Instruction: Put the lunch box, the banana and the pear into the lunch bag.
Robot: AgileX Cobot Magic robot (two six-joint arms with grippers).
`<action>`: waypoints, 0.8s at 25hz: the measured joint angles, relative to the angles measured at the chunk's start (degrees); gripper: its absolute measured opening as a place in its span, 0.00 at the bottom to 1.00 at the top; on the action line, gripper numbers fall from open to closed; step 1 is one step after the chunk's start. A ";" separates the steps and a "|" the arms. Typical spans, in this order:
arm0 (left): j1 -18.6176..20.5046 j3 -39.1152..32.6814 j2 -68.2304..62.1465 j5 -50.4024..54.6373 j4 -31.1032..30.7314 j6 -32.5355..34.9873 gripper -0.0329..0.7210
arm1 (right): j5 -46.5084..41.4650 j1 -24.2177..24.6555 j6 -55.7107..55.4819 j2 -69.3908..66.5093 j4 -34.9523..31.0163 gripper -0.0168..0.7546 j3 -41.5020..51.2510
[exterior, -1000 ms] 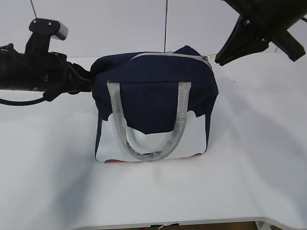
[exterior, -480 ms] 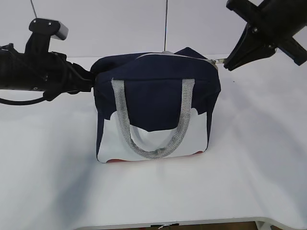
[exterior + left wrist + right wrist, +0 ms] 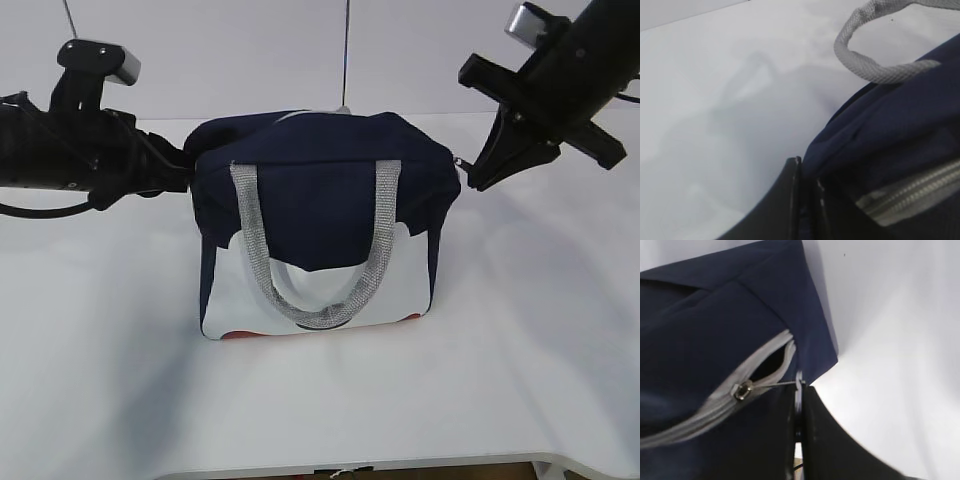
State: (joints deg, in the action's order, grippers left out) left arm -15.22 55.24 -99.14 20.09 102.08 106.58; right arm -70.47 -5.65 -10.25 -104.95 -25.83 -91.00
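The navy lunch bag (image 3: 320,200) stands upright mid-table, grey handles (image 3: 310,300) hanging down its front. My left gripper (image 3: 188,165) is at its left end; in the left wrist view this gripper (image 3: 807,171) is shut on a fold of the navy fabric (image 3: 880,125). My right gripper (image 3: 467,180) sits at the bag's right end, and in the right wrist view it (image 3: 800,386) is shut on the zipper's ring pull (image 3: 799,376). The slider (image 3: 742,389) lies near the end of the grey zipper (image 3: 700,422), beside a short open gap. The lunch box, banana and pear are out of view.
The white table (image 3: 100,350) stretches around the bag, its front edge (image 3: 350,462) low in the exterior view. A white wall (image 3: 250,50) rises behind. A thin red strip (image 3: 240,337) shows under the bag's bottom edge.
My right gripper has moved down the bag's right end with the ring pull, and the bag's raised top corner has flattened. The left arm has not moved.
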 joint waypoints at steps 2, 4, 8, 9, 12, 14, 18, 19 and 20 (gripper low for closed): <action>0.00 0.00 0.00 -0.14 0.00 0.00 0.03 | 0.23 0.00 1.18 -1.29 0.11 0.05 0.00; 0.00 0.00 0.00 -0.26 0.00 0.00 0.03 | 0.33 0.00 2.55 -2.60 0.09 0.05 0.00; 0.00 0.00 0.00 -0.49 0.00 0.00 0.03 | 0.56 0.00 5.21 -4.82 0.09 0.05 0.00; 0.00 0.00 0.00 -0.49 0.00 0.00 0.03 | 0.70 0.00 6.07 -5.36 0.09 0.05 0.00; 0.00 0.00 0.00 -0.61 0.00 0.00 0.03 | 0.83 0.00 8.70 -6.78 0.12 0.05 0.00; 0.00 0.00 0.00 -0.64 0.00 0.00 0.03 | 0.83 0.00 10.25 -7.53 0.12 0.05 0.00; 0.00 0.00 0.00 -0.74 0.00 0.00 0.03 | 0.96 0.04 12.28 -9.52 -0.07 0.05 0.00; 0.00 0.00 0.00 -0.74 0.00 0.00 0.03 | 0.96 0.04 12.69 -9.98 -0.37 0.05 -0.10; 0.00 0.00 0.00 -0.74 0.00 0.00 0.03 | 0.96 0.04 13.38 -10.30 -0.98 0.05 -0.10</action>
State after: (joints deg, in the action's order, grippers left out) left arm -15.22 55.24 -99.14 19.34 102.08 106.58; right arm -69.51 -5.61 3.14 -115.24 -26.81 -91.10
